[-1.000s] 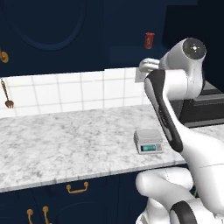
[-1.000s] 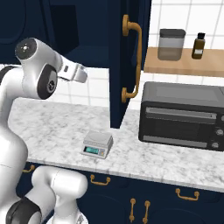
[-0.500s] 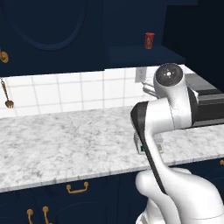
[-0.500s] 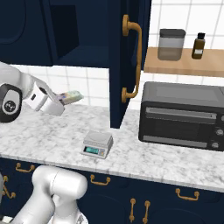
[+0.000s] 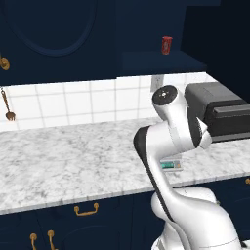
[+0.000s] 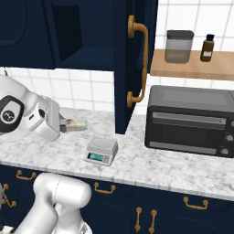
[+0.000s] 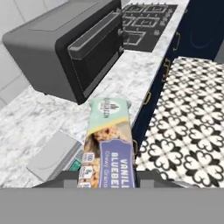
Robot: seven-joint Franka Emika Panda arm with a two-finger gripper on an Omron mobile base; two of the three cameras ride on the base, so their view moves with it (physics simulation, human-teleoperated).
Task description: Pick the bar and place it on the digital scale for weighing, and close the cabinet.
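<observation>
Left base view: The white arm rises from the lower right and folds over the marble desk (image 5: 73, 156). The digital scale (image 5: 171, 165) stands on the desk near its front edge, mostly hidden behind the arm; its teal display is visible. A dark toaster oven (image 5: 219, 114) stands on the desk at the right. The cabinet (image 5: 156, 29) above is open, and a red can (image 5: 167, 45) stands on its shelf. A brass utensil (image 5: 7, 105) hangs on the white tile wall at the left.

Right base view: The end effector (image 6: 64, 125) sits at the left, above the desk, holding the bar (image 6: 75, 124), which projects horizontally toward the right. The bar is in the air, up and to the left of the digital scale and apart from it. The scale's top plate is bare. The open cabinet door (image 6: 135, 64), with its brass handle, stands edge-on between the scale and the toaster oven. A wooden shelf (image 6: 194, 69) above the oven carries a grey canister (image 6: 179, 45) and a brown bottle (image 6: 208, 47).

Hand view: The end effector (image 7: 107, 174) is closed on the lower end of the bar, whose wrapper extends up the frame. The digital scale lies below and to the left of the bar. The toaster oven is beyond it. A patterned floor (image 7: 192, 127) shows at the right.
</observation>
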